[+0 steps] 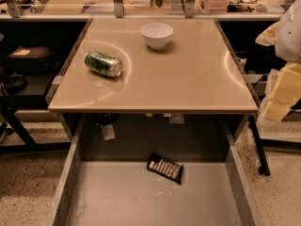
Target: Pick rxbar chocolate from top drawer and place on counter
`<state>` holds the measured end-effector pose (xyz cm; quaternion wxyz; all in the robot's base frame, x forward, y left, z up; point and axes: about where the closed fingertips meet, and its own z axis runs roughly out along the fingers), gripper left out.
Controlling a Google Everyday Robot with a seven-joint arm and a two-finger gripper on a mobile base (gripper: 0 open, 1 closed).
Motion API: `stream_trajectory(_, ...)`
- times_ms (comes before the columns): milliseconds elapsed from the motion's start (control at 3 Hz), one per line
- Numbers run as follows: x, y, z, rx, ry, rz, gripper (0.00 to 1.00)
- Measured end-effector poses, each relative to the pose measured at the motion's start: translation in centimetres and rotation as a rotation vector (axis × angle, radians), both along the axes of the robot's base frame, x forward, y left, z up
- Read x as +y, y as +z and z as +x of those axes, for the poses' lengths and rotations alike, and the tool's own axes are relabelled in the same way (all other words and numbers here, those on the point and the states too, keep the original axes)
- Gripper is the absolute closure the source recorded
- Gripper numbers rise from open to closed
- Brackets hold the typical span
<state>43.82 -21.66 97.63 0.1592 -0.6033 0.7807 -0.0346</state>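
The rxbar chocolate (164, 167), a flat black wrapper with white lettering, lies at an angle on the floor of the open top drawer (117, 197), near its back, right of centre. The beige counter (188, 74) is directly above and behind the drawer. My gripper (277, 62) is at the right edge of the view, beside the counter's right side and well above and to the right of the bar. Its cream fingers (282, 93) stand apart and hold nothing.
A green soda can (103, 64) lies on its side on the counter's left part. A white bowl (156, 34) stands near the counter's back centre. The drawer's side walls (240, 182) flank the bar. A dark table leg (257, 145) stands on the speckled floor at right.
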Motion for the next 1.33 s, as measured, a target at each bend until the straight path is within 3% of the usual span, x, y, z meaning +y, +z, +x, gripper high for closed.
stream_trajectory(667, 0.2, -1.2, -0.2, 0.005, 0.012, 0.014, 0.0)
stream_trajectory(1000, 0.6, -5.0, -1.3, 0.027, 0.032, 0.072, 0.0)
stream_trajectory(1333, 0.6, -13.2, -4.8, 0.054, 0.043, 0.159, 0.0)
